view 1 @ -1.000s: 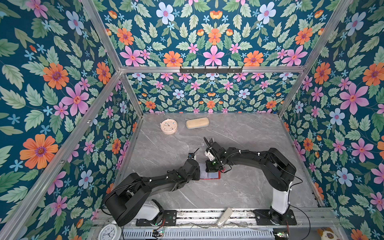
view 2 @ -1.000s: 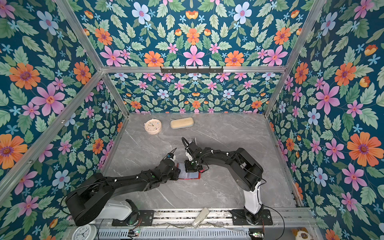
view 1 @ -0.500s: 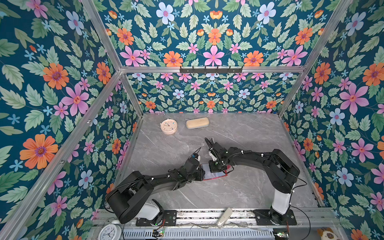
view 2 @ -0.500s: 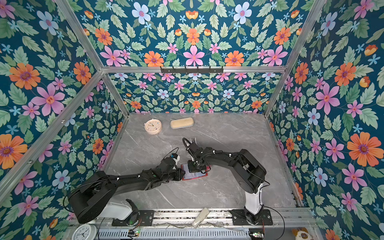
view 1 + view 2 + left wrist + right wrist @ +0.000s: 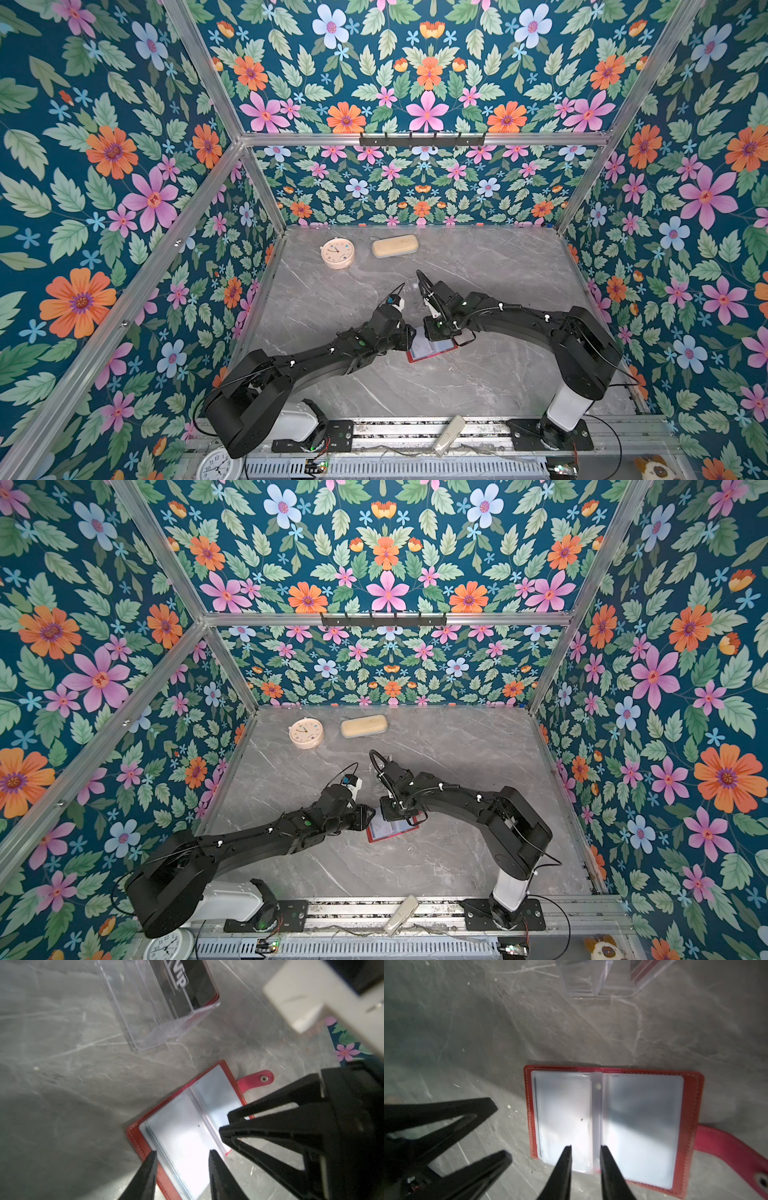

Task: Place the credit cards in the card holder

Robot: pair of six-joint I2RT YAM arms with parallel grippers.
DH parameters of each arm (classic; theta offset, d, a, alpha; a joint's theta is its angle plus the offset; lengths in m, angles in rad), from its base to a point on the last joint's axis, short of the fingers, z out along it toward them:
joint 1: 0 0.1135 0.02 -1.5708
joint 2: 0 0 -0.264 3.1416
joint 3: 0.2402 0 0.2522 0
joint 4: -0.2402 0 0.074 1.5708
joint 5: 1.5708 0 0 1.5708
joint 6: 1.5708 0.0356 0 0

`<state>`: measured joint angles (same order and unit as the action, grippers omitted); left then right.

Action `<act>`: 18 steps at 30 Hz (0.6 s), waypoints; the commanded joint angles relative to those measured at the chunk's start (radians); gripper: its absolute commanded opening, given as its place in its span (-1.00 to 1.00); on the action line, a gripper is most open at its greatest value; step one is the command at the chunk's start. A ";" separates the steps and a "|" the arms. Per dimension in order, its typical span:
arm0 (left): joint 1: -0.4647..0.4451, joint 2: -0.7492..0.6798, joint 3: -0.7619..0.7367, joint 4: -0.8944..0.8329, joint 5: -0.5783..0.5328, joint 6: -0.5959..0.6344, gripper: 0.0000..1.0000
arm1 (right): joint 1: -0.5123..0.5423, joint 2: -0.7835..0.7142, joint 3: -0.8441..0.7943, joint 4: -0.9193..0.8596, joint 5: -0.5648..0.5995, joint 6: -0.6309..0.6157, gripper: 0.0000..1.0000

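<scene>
The red card holder (image 5: pixel 691 1105) lies open flat on the counter (image 5: pixel 467 1032), clear sleeves (image 5: pixel 562 1115) up for loading, with left claw (image 5: pixel 182 1153) and right claw (image 5: pixel 586 1147) hovering above, both spread and empty.

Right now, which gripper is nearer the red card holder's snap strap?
Right. The right gripper is over the spine of the open red card holder; the left gripper is by the cover edge farthest from the snap strap.

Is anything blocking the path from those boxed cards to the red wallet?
Nothing lies on the table between the credit cards in the clear box and the card holder. The left gripper and right gripper hover open over its sleeves.
</scene>
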<state>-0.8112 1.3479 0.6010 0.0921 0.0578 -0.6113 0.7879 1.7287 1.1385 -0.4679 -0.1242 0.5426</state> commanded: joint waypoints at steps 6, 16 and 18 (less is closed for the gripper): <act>0.063 0.047 0.119 -0.078 -0.106 0.061 -0.08 | -0.099 -0.033 0.037 -0.017 -0.020 -0.053 -0.45; 0.194 0.237 0.299 -0.061 0.008 0.064 -0.09 | -0.207 0.078 0.238 -0.088 -0.078 -0.152 -0.24; 0.214 0.280 0.331 -0.057 0.025 0.057 -0.10 | -0.217 0.117 0.296 -0.123 -0.081 -0.171 -0.20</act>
<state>-0.6136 1.5948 0.9043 0.0368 0.0467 -0.5507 0.5762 1.8194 1.3876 -0.5343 -0.1829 0.4152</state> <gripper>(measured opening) 0.451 0.398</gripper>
